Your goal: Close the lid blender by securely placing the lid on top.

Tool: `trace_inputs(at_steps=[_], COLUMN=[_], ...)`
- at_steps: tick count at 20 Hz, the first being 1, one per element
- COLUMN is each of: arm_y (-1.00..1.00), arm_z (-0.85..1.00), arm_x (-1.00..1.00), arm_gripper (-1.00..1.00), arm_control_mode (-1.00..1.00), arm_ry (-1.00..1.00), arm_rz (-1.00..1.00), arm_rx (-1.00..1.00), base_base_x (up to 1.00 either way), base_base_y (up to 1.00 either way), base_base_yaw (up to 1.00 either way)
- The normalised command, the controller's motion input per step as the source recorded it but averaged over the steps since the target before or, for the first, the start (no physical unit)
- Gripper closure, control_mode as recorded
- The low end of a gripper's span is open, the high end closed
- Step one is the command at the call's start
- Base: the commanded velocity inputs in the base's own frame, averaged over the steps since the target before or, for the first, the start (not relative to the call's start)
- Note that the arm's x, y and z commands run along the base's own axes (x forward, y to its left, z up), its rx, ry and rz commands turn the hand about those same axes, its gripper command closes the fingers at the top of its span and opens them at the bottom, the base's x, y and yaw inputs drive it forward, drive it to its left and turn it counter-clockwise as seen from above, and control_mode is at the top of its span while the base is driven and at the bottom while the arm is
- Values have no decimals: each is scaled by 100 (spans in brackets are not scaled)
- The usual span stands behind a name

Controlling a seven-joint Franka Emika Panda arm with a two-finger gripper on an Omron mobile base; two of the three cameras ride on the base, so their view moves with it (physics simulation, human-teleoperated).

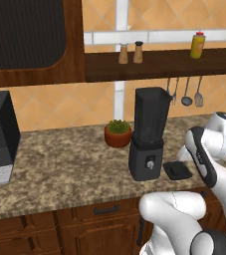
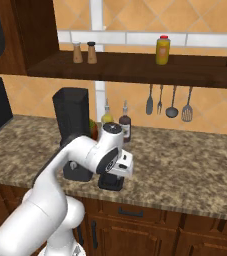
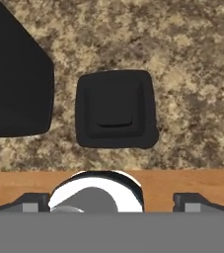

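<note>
**A:** Simulated kitchen, granite counter (image 1: 59,164): the lid (image 3: 114,108) is seen lying flat on the stone just beside the blender (image 1: 148,132), near the counter's front edge. The jar top is shown uncovered. What is made of the gripper (image 3: 111,200)?

**B:** It is held above the lid, looking straight down. The two fingertips (image 3: 29,202) are set wide apart at the bottom of the hand view, with nothing between them, so the jaws are read as spread and empty. In the right base view the hand is pictured low over the slab.

**A:** So the step in hand is judged to be the pick-up. How should it be done well?

**B:** The lid sits slightly ahead of the midpoint between the fingertips, so a small correction toward it would be wanted before descent. The raised centre block on the slab looks the better purchase, since the outer rim is thin and lies flush on the stone. The fingers should be brought down either side of that block, squarely, and closed firmly.

**A:** Any hazards noted?

**B:** The blender's base (image 3: 15,79) stands close on one side; it could be knocked if the hand drifts. The lid should be lifted level and carried well clear of the jar's rim before being lowered onto it.
</note>
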Motion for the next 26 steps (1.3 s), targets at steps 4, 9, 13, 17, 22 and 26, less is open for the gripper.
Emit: trace_inputs(at_steps=[4,9,13,17,22,26], arm_y=[5,0,3,17,3,0], arm_z=[-46,-36,-19,-13,-25,-30], arm_x=[24,19,25,27,20,6], arm_gripper=[-100,-100,-100,-100,-100,-100], arm_control_mode=[-100,-100,-100,-100,-100,-100], arm_ry=[-1,-1,-1,-3,0,0], arm_rz=[3,4,6,7,6,6], arm_rx=[-5,-3,-1,-1,0,0], base_base_x=[0,0,0,0,0,0], base_base_y=[0,0,0,0,0,0], base_base_yaw=[0,0,0,0,0,0])
